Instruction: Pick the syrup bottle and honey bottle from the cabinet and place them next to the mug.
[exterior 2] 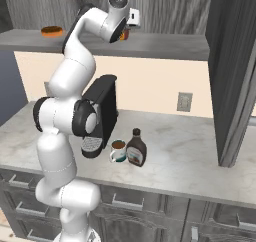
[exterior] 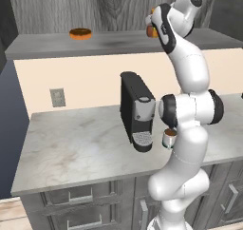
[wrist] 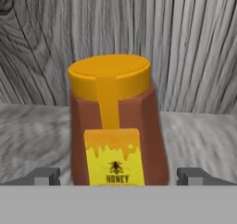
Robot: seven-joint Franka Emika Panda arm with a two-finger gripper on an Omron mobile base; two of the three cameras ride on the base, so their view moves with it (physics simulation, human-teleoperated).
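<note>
honey bottle [wrist: 115,126] stands upright on the cabinet [exterior 2: 165,46] ledge against the wood-grain back wall, dead ahead of the end effector [wrist: 118,176], whose wide-open fingers flank its base without touching, long axis vertical.

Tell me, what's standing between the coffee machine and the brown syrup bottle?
The mug with brown liquid stands between the coffee machine and the syrup bottle, seen in the right base view.

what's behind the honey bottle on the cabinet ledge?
Behind the honey bottle: the cabinet's grey wood-grain back wall, with bare ledge either side. The bottle itself covers the wall patch and ledge directly behind it.
</note>
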